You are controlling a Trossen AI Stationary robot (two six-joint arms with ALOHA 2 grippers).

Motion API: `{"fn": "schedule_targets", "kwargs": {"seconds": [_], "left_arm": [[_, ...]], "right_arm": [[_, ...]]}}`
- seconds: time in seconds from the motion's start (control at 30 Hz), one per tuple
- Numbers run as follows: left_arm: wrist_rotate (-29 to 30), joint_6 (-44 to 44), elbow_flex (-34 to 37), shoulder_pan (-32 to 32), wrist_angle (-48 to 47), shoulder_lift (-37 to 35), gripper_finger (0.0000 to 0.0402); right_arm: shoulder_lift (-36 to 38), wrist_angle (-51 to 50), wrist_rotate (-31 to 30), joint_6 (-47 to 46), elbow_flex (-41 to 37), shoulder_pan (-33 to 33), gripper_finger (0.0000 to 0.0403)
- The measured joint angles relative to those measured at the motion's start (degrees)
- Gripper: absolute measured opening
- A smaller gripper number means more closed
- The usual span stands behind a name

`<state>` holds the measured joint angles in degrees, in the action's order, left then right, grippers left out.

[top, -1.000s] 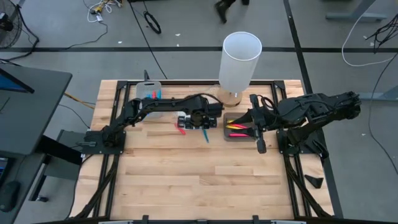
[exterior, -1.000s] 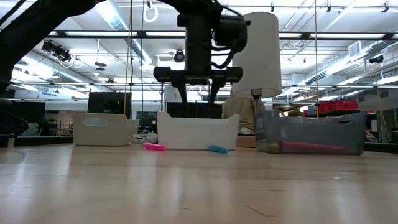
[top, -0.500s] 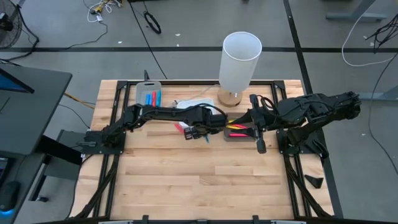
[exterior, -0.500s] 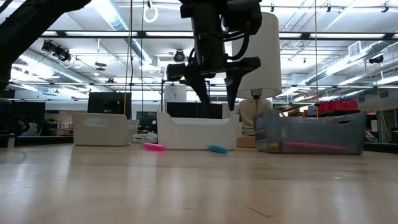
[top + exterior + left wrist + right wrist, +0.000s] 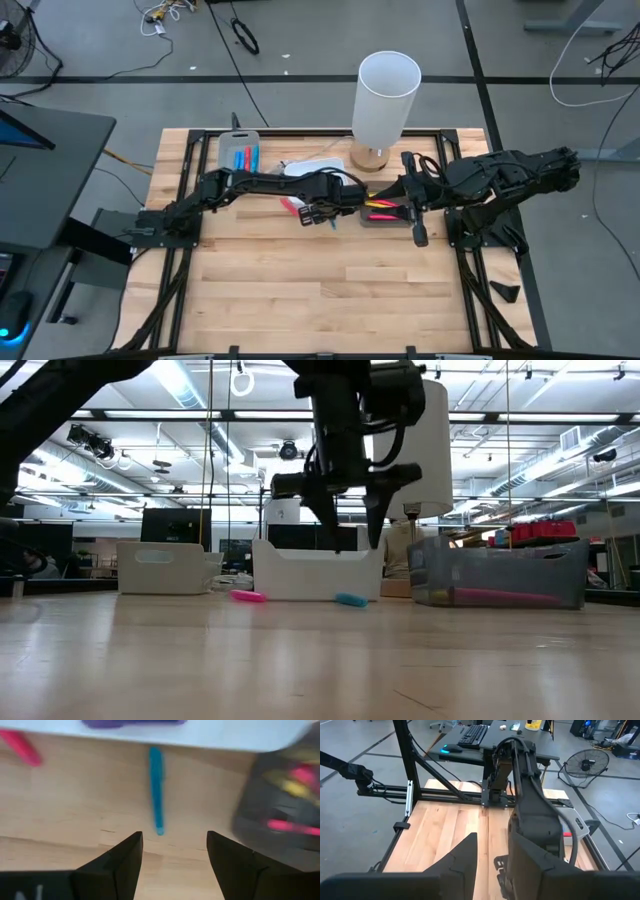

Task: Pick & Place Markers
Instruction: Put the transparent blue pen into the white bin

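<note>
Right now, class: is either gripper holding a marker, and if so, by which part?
Nothing is held. The left gripper hangs open above the blue marker on the table; the right gripper is open and empty too.

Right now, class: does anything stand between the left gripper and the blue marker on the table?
Nothing visible does. The left gripper hangs open above the blue marker, which lies alone on bare wood beside the white tray.
</note>
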<state>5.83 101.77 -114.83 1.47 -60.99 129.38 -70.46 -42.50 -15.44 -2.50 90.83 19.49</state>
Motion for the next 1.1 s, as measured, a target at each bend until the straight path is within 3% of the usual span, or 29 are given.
{"fn": "schedule_targets", "kwargs": {"seconds": [0.5, 0.9, 1.1], "left_arm": [[-2.23, 1.12, 0.07, 0.01, 0.53, 7.49, 0.0224], [-1.32, -0.42, 0.02, 0.03, 0.40, 8.33, 0.0223], [-3.15, -0.45, 0.09, 0.82, -0.24, 8.33, 0.0169]], "right_arm": [[0.00, -0.97, 0.02, -0.01, -0.02, -0.02, 0.0114], [0.00, -1.70, 0.04, -2.84, -0.02, -0.01, 0.0114], [0.00, -1.73, 0.04, -2.84, -0.02, -0.02, 0.0114]]}}
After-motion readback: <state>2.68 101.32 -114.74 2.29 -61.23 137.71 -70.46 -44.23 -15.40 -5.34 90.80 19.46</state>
